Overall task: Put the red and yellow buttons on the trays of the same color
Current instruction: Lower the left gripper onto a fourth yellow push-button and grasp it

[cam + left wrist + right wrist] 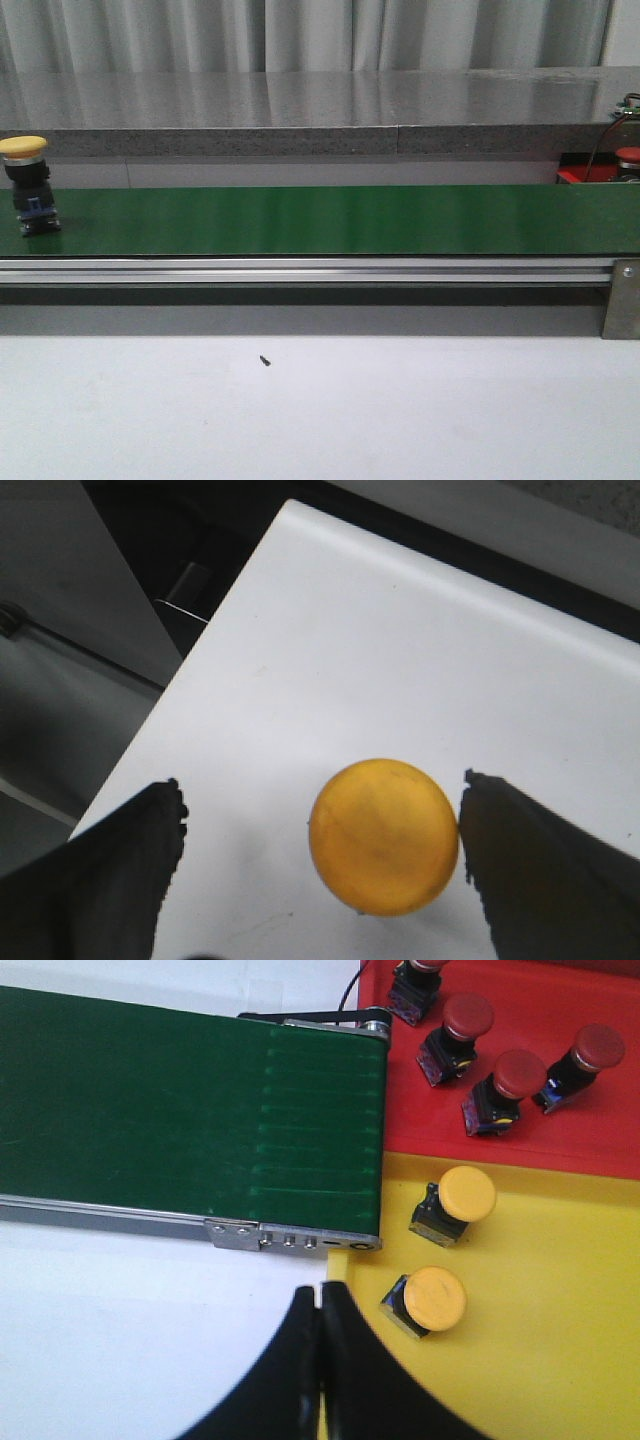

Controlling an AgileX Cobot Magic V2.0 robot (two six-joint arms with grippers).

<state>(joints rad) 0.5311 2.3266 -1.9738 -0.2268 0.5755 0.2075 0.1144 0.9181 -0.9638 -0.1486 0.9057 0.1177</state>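
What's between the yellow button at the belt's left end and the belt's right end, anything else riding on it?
Nothing. In the front view the green belt is bare from the yellow button to its right end; the right wrist view shows that end bare too.

green belt (340,220) open, 1 yellow button (27,185) at left end

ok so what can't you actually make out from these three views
- Red tray, front view: only a sliver shows, cut off by the right edge and the belt.
- Yellow button, left wrist view: only its cap shows, hiding the base beneath.
- Topmost red button, right wrist view: cap cut off by the top edge.
- Neither arm shows in the front view.
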